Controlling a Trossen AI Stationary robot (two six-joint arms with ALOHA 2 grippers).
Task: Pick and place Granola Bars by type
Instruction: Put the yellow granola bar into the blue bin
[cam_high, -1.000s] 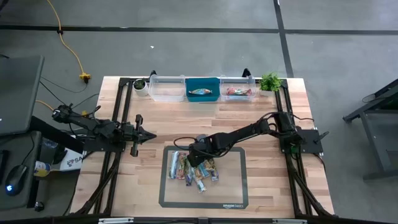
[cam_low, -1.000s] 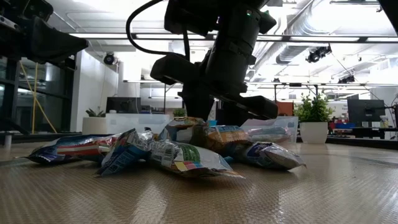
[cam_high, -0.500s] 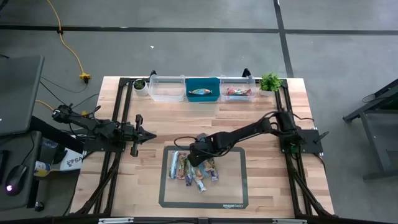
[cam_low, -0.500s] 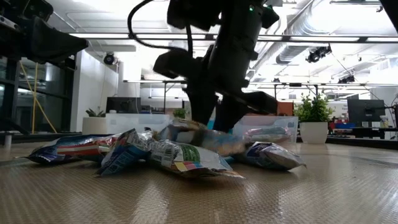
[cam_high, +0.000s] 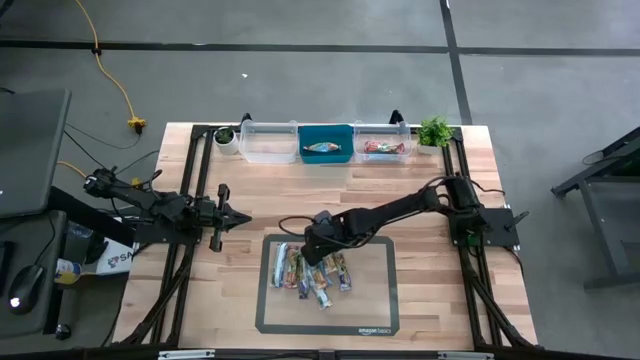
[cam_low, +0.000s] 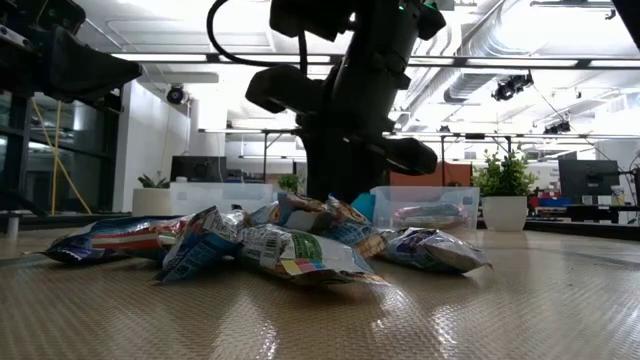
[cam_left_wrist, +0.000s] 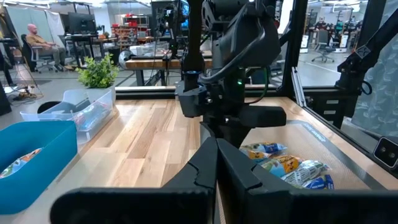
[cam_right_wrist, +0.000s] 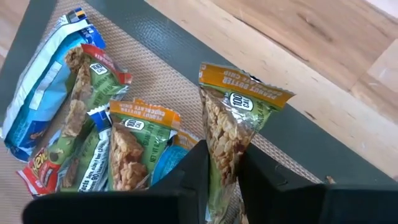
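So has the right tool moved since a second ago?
Yes. The right tool has risen a little over the bar pile on the mat, closing on one bar.

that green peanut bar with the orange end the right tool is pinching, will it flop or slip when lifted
The green and orange wrapped peanut granola bar probably stays fairly stiff: it stands straight between the right tool fingers. Its glossy wrapper looks slippery, so it might slide. The crimped end would likely bend. It looks light.

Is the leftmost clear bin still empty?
Empty: in the high view the clear bin shows nothing inside, while the blue bin and the other clear bin each hold a bar.
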